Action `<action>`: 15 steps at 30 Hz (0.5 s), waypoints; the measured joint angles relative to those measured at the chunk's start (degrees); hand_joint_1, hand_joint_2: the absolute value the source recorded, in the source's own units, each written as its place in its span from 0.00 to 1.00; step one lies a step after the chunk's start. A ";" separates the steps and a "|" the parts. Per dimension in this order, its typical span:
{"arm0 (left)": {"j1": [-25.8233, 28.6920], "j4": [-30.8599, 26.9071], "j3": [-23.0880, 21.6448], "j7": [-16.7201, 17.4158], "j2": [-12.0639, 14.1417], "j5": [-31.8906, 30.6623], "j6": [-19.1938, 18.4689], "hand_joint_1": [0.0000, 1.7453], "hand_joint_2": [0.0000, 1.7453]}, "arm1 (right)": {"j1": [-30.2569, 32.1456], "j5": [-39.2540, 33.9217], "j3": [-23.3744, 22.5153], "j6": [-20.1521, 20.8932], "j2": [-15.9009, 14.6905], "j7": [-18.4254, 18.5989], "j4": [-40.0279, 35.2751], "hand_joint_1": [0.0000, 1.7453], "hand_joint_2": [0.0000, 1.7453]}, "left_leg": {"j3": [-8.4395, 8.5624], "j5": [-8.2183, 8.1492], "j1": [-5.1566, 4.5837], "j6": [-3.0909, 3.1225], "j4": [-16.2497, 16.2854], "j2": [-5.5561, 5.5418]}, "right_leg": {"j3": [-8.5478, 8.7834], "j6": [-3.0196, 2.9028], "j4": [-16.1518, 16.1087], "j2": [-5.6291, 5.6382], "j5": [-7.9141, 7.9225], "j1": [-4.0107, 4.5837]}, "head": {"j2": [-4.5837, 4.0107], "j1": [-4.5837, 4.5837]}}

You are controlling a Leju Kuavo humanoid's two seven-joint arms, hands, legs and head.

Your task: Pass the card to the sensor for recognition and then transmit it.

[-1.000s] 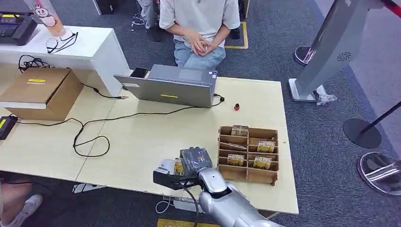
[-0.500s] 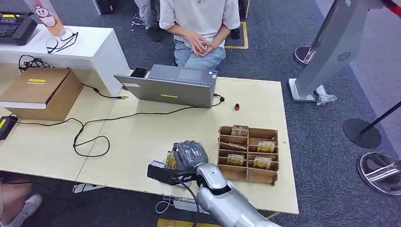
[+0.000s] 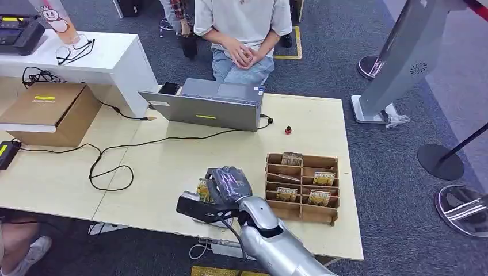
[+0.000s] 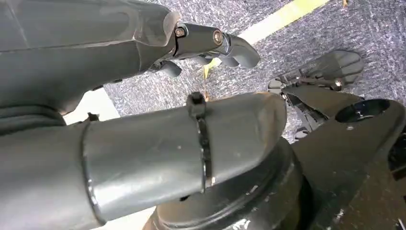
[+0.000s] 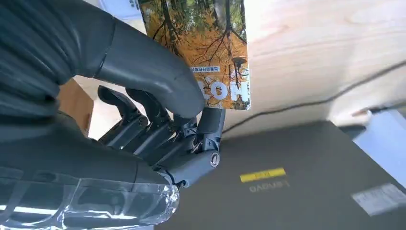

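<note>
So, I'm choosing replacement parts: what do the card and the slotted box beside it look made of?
The card looks like glossy printed plastic, possibly laminated paper: a thin, flat, sharp-edged sheet with an autumn-tree photo, pinched by the right hand. The box looks like unfinished thin wood or brown board: matte brown, with slotted dividers.

Right hand [image 3: 229, 185] pinches with fingers [image 5: 158, 79]; left hand [image 4: 210, 45] hangs loose.

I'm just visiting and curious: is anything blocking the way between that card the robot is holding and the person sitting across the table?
Yes. The right robot hand holds the card near the table's front edge, and the grey laptop stands on the far side of the table, between it and the seated person. A black cable also crosses the tabletop.
</note>
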 joint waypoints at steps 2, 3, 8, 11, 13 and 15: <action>0.17 -0.02 0.00 -0.15 0.02 0.07 0.02 0.00 0.00 | 0.65 -0.70 -0.09 0.13 -0.53 -0.26 -2.56 1.00 1.00 | 0.00 0.00 0.00 0.00 0.00 0.00 | 0.00 0.00 0.00 0.00 0.00 0.00 | 0.00 0.02; 0.26 -0.02 0.00 -0.26 0.02 0.07 0.02 0.00 0.00 | 1.05 -1.09 -0.22 0.13 -0.77 -0.39 -4.16 1.00 1.00 | 0.00 0.00 0.00 0.00 0.00 0.00 | 0.00 0.00 0.00 0.00 0.00 0.00 | 0.00 0.02; 0.64 -0.04 0.00 -0.68 0.02 -0.02 0.07 0.00 0.00 | 2.31 -2.60 -1.35 -0.04 -1.95 -1.37 -11.18 1.00 1.00 | 0.00 0.00 0.00 0.00 0.00 0.00 | 0.00 0.00 0.00 0.00 0.00 0.00 | 0.00 0.00; 0.81 -0.06 0.00 -0.81 0.02 -0.24 0.07 0.00 0.00 | 2.42 -2.75 -2.20 -0.39 -2.45 -1.92 -14.26 1.00 1.00 | 0.00 0.00 0.00 0.00 0.00 0.02 | 0.00 0.00 0.00 0.01 0.00 0.00 | 0.00 0.00; 0.85 -0.06 0.00 -0.83 0.02 -0.50 0.07 0.00 0.00 | 2.40 -3.21 -2.75 -0.89 -2.78 -2.05 -15.58 1.00 1.00 | 0.00 0.00 0.00 0.00 0.00 0.02 | 0.00 0.00 0.00 0.00 0.00 0.00 | 0.00 0.02; 0.83 -0.06 0.00 -0.83 0.04 -0.74 0.07 0.00 0.00 | 2.40 -3.32 -3.19 -1.58 -3.15 -2.43 -16.79 1.00 1.00 | 0.00 0.00 0.00 0.00 0.00 0.02 | 0.00 0.00 0.00 0.01 0.00 0.00 | 0.00 0.00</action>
